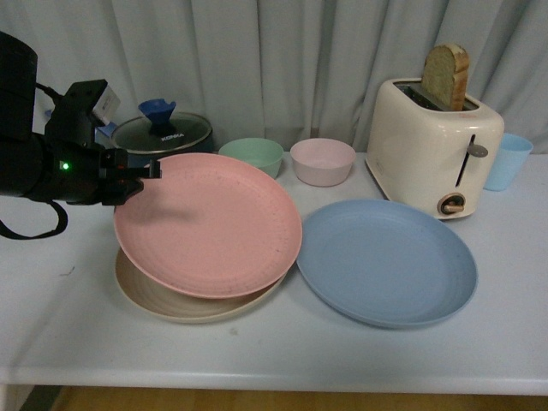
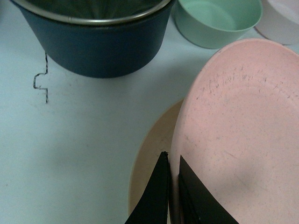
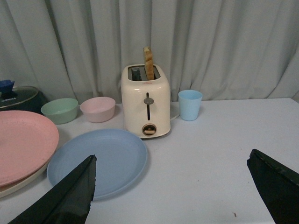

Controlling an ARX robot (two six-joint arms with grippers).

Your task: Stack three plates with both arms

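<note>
The pink plate [image 1: 208, 224] hangs tilted just above the beige plate [image 1: 195, 301], which lies on the table at the left. My left gripper [image 1: 137, 178] is shut on the pink plate's far left rim; in the left wrist view its jaws pinch the pink plate's [image 2: 243, 135] edge, with the beige plate [image 2: 152, 154] below. The blue plate [image 1: 386, 261] lies flat on the table to the right. My right gripper [image 3: 172, 165] is open, held back in front of the table; the right arm does not show in the front view.
Behind the plates stand a dark pot with a glass lid [image 1: 163, 133], a green bowl [image 1: 251, 156] and a pink bowl [image 1: 323, 161]. A cream toaster [image 1: 432, 145] holding a slice of bread and a light blue cup [image 1: 508, 160] stand at the back right.
</note>
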